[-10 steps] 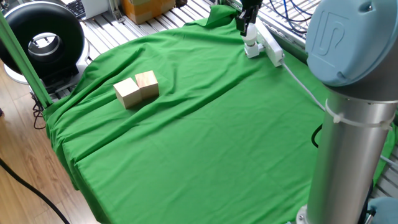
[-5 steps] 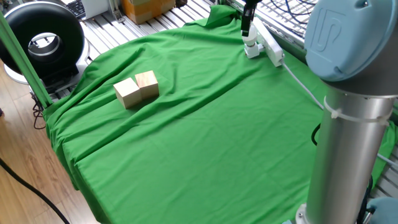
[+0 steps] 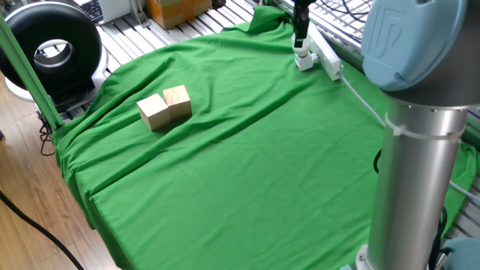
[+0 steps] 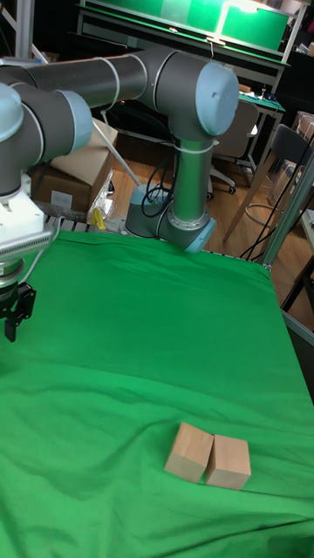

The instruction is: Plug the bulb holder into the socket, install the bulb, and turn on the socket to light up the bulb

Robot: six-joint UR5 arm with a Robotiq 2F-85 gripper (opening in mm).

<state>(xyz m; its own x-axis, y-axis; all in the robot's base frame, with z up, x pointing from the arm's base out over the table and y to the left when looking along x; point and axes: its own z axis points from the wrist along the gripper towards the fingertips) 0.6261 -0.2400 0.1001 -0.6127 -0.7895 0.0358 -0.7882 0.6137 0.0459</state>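
The counter (image 3: 247,165) is draped in green cloth (two wooden blocks (image 3: 165,107) touching). A white socket (image 3: 327,57) lies beside the end effector (image 3: 300,41), whose spread cannot be told.

The only readable mark is a raised "UR" logo on the blue cap of the robot arm's joint (image 3: 405,41); nothing else carries legible text.
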